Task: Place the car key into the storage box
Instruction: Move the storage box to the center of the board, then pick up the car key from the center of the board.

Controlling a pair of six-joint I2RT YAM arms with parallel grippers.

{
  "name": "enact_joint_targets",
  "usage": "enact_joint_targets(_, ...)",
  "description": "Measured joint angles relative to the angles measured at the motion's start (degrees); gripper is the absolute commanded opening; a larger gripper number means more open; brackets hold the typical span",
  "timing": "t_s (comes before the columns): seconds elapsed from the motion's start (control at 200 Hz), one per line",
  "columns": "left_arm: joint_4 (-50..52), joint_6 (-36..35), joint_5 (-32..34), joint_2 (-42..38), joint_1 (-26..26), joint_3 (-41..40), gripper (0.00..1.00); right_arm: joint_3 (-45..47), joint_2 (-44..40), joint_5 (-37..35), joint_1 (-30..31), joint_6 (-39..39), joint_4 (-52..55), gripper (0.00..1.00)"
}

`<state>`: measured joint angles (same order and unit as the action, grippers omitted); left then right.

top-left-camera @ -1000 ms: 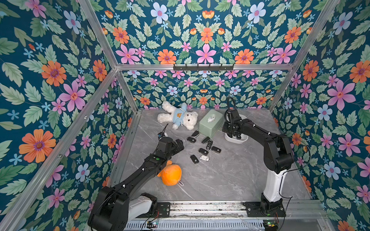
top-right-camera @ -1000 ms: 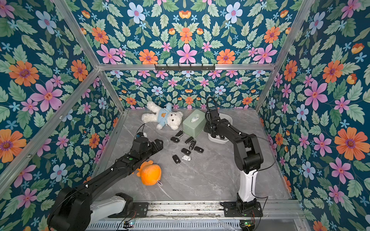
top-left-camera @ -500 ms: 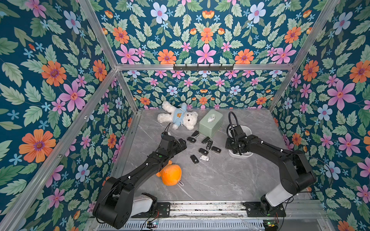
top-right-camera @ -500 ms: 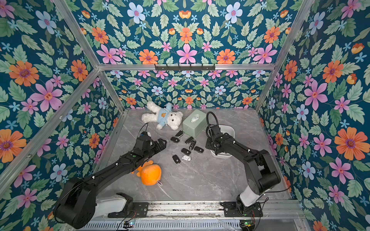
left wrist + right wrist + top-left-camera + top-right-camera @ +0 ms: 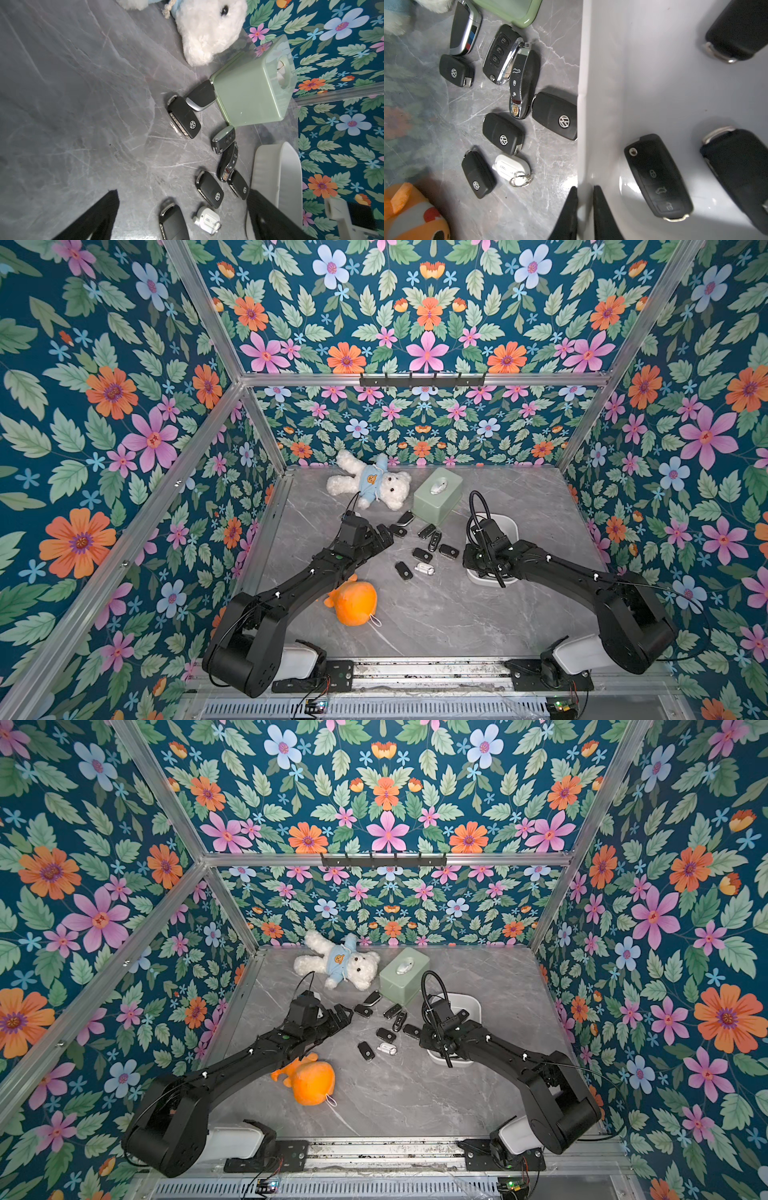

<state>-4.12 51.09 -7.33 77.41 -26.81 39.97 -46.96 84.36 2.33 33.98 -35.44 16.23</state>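
Several black car keys point(image 5: 422, 554) and a white tag fob point(image 5: 424, 569) lie on the grey table between the arms. The white storage box point(image 5: 510, 526) stands right of them, with three black keys point(image 5: 658, 178) inside. My right gripper point(image 5: 584, 188) is shut on the storage box's wall point(image 5: 583, 124) on the key side, one finger inside and one outside; in a top view the right gripper point(image 5: 473, 566) is at the box's near corner. My left gripper point(image 5: 182, 193) is open above the table left of the keys, with nothing between its fingers.
A white teddy bear point(image 5: 370, 485) lies at the back. A pale green box point(image 5: 436, 495) stands behind the keys, and a silver-edged key point(image 5: 200, 95) touches it. An orange plush toy point(image 5: 353, 601) lies by the left arm. Flowered walls close in three sides.
The right arm has dragged the storage box toward the front of the table, its elbow swinging out to the right. The left gripper has edged slightly toward the keys, still open.
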Motion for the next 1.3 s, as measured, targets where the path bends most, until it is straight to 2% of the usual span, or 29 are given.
enact_joint_targets(0.395, 4.37, 4.7, 0.02, 4.63, -4.39, 6.14, 0.99, -4.5, -2.14, -0.96, 0.42, -0.68, 4.42, 0.51)
enact_joint_targets(0.585, 5.16, 8.33, 1.05, 7.52, -8.13, 9.53, 1.0, -4.98, -4.5, -2.73, 0.39, -0.15, 3.3, 0.54)
enact_joint_targets(0.7, 4.96, 10.88, 1.6, 8.7, -8.74, 10.25, 1.0, -6.75, -4.09, -2.69, 0.39, 3.89, 3.04, 0.56)
enact_joint_targets(0.87, 3.8, 15.08, 2.78, 8.9, -8.79, 8.85, 1.0, -12.46, 0.13, -2.34, 0.39, 13.81, 3.82, 0.58)
enact_joint_targets(1.095, 3.43, 18.1, 4.59, 5.86, -8.74, 5.09, 1.0, -22.01, 9.29, -1.03, 0.39, 26.36, 8.09, 0.59)
enact_joint_targets(1.3, 3.52, 19.23, 6.08, 2.43, -7.67, 1.66, 0.99, -29.05, 18.45, -0.79, 0.39, 34.27, 14.32, 0.59)
